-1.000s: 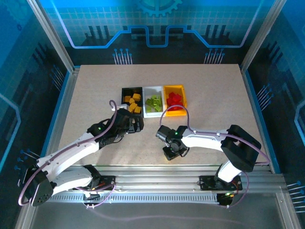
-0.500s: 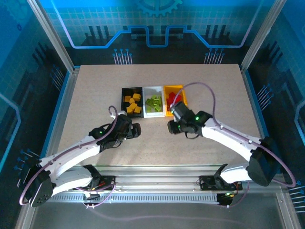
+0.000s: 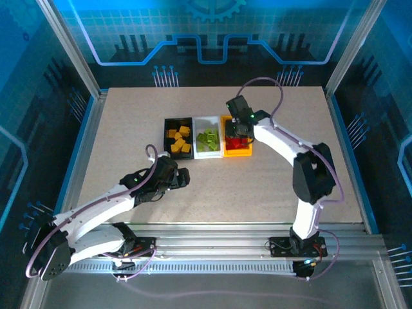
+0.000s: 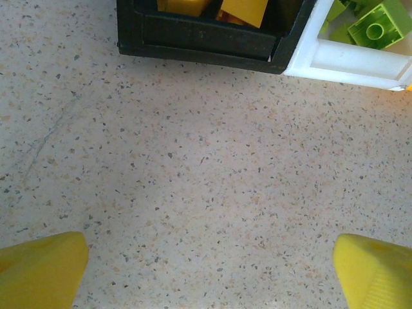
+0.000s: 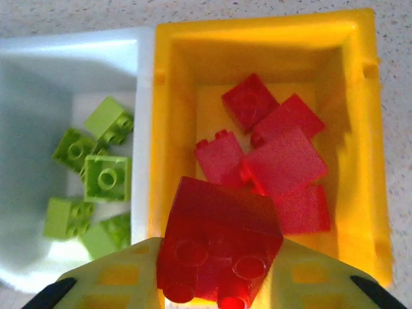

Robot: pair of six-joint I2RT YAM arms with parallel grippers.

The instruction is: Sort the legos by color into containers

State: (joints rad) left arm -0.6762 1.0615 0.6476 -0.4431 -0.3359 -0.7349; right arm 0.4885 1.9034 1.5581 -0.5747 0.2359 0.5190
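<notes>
the right gripper (image 5: 215,283) pinches a shiny red plastic lego brick (image 5: 219,238) just above the small yellow-orange plastic bin (image 5: 364,129), and the left gripper (image 4: 209,264) is spread wide over the speckled table (image 4: 193,161) near the black plastic bin (image 4: 199,42).

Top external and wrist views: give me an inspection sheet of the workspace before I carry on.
Surface: speckled beige table, bare between the arms.
Job's things: black bin holds yellow-orange bricks; white bin holds lime green bricks; yellow-orange bin holds red bricks.
Clutter: nothing seen.
Grippers: right gripper shut on a red brick above the yellow-orange bin; left gripper open, empty, over the table short of the black bin.
Cables: one cable arches over the right arm; a second cable loops at the left wrist.
Surroundings: blue printed panels, aluminium frame.
</notes>
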